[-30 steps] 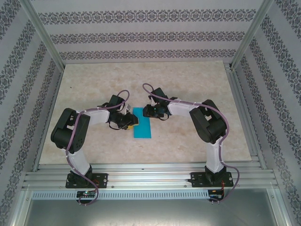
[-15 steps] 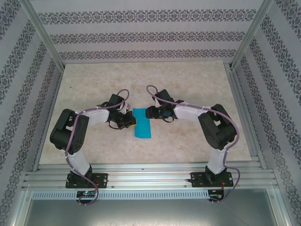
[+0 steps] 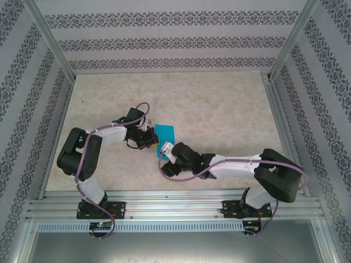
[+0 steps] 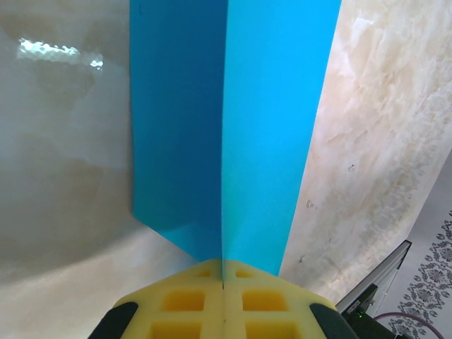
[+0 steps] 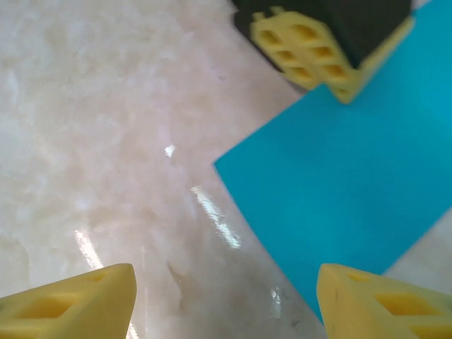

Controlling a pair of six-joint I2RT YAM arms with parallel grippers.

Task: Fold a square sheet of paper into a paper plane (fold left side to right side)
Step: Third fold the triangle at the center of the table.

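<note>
Swung right tool (image 5: 226, 296) to near end of square sheet of paper (image 4: 233, 127), jaws parted. Kept left tool (image 4: 222, 289) clamped on left edge. Thin, limp: pinch edges.

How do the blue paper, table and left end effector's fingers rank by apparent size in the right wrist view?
Largest: table
Then: blue paper
Smallest: left end effector's fingers, farther from the camera.

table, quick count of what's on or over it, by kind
grippers: 2 (left gripper, right gripper)
blue paper: 1
total: 3
</note>
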